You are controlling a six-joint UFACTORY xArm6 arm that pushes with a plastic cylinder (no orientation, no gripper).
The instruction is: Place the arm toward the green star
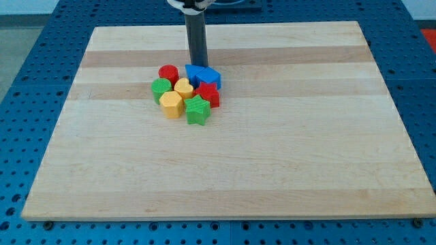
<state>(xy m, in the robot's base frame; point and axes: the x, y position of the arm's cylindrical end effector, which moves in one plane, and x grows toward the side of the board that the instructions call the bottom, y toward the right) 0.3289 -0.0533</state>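
Observation:
The green star [197, 110] lies at the bottom right of a tight cluster of blocks near the board's middle. Around it are a yellow hexagon [171, 105], a yellow heart [183, 88], a red star [208, 94], a green round block [161, 88], a red cylinder [168, 73] and two blue blocks [202, 75]. My tip [197, 63] stands just above the cluster, touching or almost touching the top edge of the blue blocks. The rod rises straight to the view's top. The blue blocks and red star lie between the tip and the green star.
The wooden board [286, 150] rests on a blue perforated table [27, 82]. All blocks sit together in one cluster.

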